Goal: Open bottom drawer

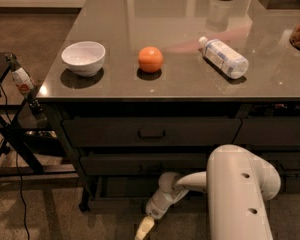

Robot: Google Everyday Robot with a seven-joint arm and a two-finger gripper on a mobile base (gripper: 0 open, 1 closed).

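Dark grey-black, the bottom drawer [121, 190] sits lowest in the wide stack under the glossy table [140, 86], close to the floor and beneath two taller-fronted drawers. The white arm [182, 184] crosses its front. At the arm's end, the cream-tipped gripper [144, 228] hangs in front of the drawer's face and slightly below it, near the middle of its width. Whether the gripper is clenched or released cannot be told.

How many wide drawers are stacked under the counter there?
3: top drawer just under the counter, middle drawer below it, bottom drawer lowest, partly behind the arm. The tool hangs near the floor in front of it.
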